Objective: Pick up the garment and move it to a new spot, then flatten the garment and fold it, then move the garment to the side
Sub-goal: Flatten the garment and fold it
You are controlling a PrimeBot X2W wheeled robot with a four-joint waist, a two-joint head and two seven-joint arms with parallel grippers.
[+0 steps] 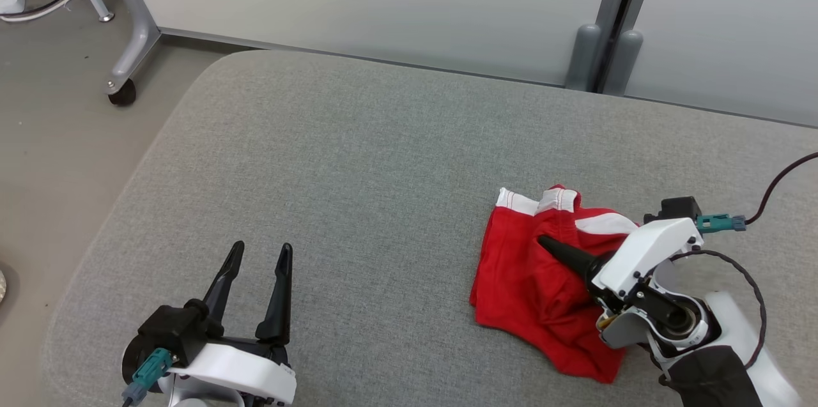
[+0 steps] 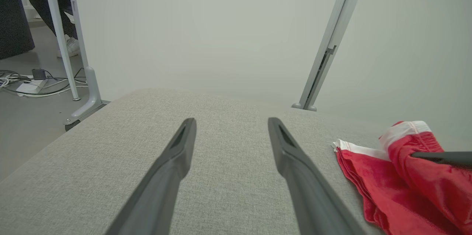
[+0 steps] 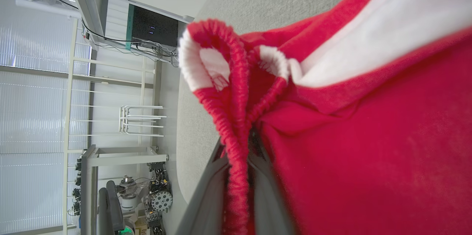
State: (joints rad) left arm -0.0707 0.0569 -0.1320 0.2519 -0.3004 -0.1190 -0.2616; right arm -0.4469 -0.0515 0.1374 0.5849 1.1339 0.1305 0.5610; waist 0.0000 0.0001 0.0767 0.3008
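Fingers (image 1: 278,292) of my left gripper (image 1: 262,247) stand wide apart in the head view; red shorts (image 1: 524,285) lie under my right gripper (image 1: 543,241). Left wrist view: shorts (image 2: 398,183) right of my fingertips. Right wrist view: my fingers (image 3: 208,198) pinch their elastic waistband (image 3: 236,117).

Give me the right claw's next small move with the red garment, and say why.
Probably open the right claw to let go of the garment. It is shut on the waistband of the red garment, most of which lies bunched on the grey padded surface; opening it should leave the cloth lying there. The left claw stands open, apart from it.
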